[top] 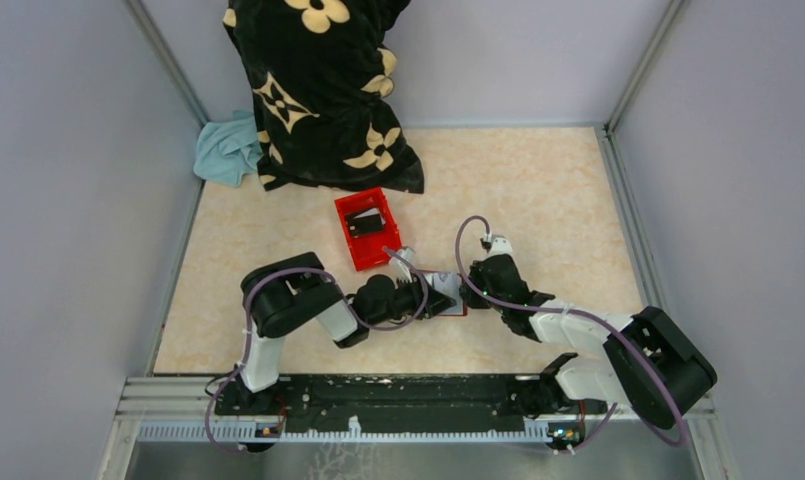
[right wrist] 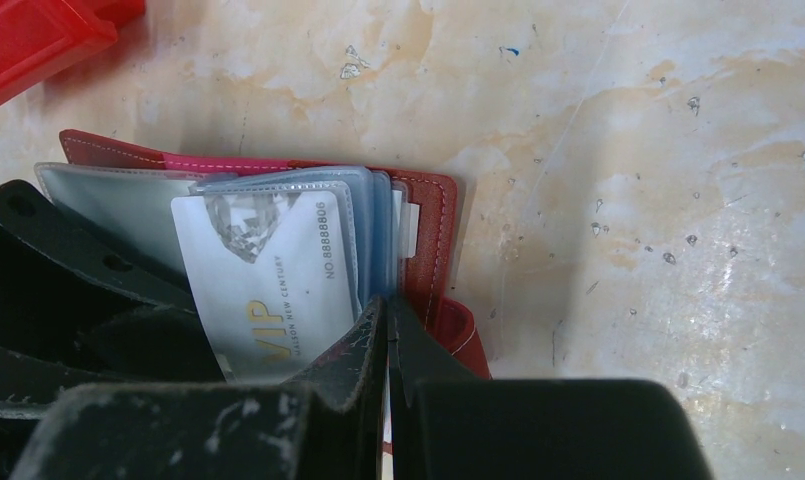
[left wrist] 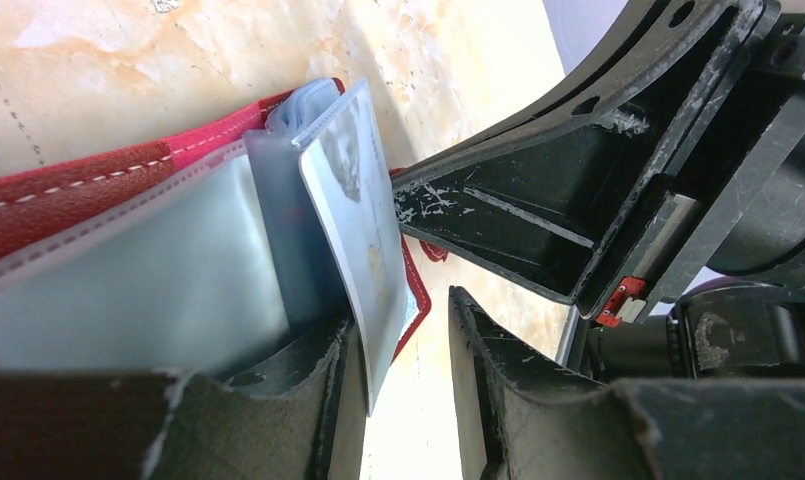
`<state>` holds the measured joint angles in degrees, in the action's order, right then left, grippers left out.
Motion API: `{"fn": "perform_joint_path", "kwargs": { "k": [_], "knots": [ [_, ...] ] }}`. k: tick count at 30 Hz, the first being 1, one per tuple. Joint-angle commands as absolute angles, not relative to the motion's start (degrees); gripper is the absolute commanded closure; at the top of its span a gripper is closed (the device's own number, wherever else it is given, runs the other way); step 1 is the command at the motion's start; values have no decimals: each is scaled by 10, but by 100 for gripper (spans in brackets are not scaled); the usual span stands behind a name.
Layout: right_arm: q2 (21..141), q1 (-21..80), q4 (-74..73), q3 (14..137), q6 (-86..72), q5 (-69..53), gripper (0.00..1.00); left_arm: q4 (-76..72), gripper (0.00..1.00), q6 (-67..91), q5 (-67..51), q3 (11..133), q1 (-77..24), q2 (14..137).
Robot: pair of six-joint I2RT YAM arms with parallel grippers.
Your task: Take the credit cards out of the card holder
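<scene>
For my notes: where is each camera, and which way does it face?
Top external: above and behind, looking down; left gripper and right gripper meet at the card holder.
Left wrist: on its arm, looking along the left gripper at a card.
Right wrist: looking down past the shut right gripper at the card holder.
Both wrist views show that card.

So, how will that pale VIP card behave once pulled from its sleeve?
Probably stiff: the pale blue-grey plastic card stands flat and unbent in the left wrist view. Its glossy face looks slippery, so it may slide under a light pinch. The clear plastic sleeve hugging it could drag along.
</scene>
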<state>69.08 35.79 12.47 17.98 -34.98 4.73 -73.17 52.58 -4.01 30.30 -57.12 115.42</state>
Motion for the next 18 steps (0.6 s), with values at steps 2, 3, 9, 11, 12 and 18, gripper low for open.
{"fn": "perform_joint_path", "kwargs": {
  "k": [2,3,9,11,12,18],
  "knots": [
    [702,352,145,176,-345,41,100,-680,59,469,-27,312,-571,1147],
    [705,352,146,177,-345,39,100,-677,60,468,-27,316,-571,1148],
    [711,352,154,174,-344,34,100,-642,63,458,-25,340,-570,1151],
    [711,352,157,171,-345,32,100,-637,62,453,-25,344,-570,1150],
    [713,352,158,170,-345,32,100,-637,62,451,-26,346,-571,1149],
    [718,352,162,170,-344,32,100,-639,62,452,-35,354,-570,1155]
  ]
}}
